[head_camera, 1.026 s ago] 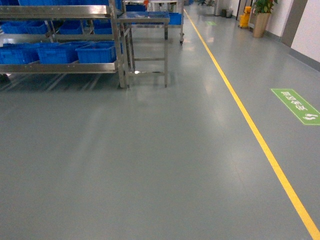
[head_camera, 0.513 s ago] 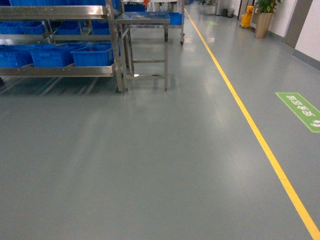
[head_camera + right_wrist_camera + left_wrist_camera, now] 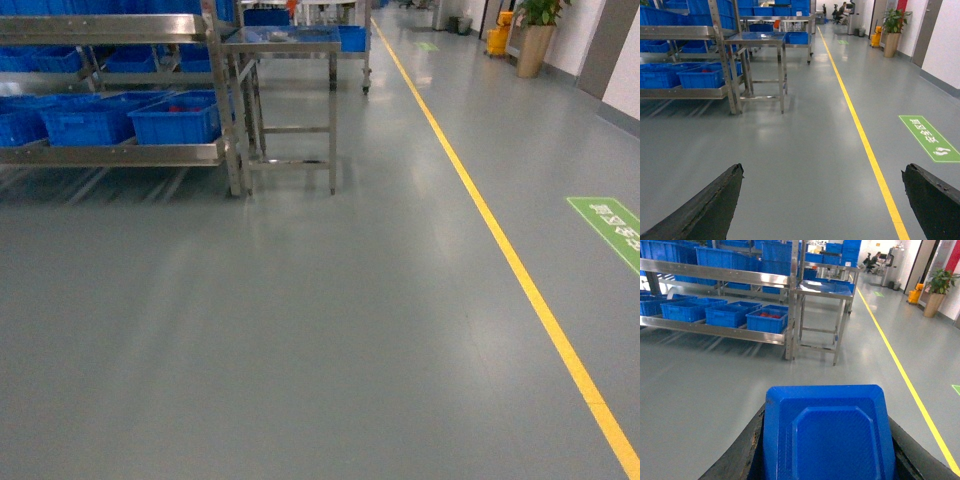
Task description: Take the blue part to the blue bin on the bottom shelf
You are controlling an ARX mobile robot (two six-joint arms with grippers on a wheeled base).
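L gripper point(image 3: 826, 460) holds blue part point(image 3: 827, 435); bottom shelf point(image 3: 110, 155) far left.

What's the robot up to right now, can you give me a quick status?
Left gripper shut on blue part. Right gripper open, empty. Bottom shelf with blue bins ahead left. Bare floor between, nothing in the way.

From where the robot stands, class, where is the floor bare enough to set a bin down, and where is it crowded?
Free: the grey floor between the steel rack and the yellow line, and the strip right of that line up to the green floor sign. Crowded: the bottom shelf, packed with blue bins, and the steel table beside it.
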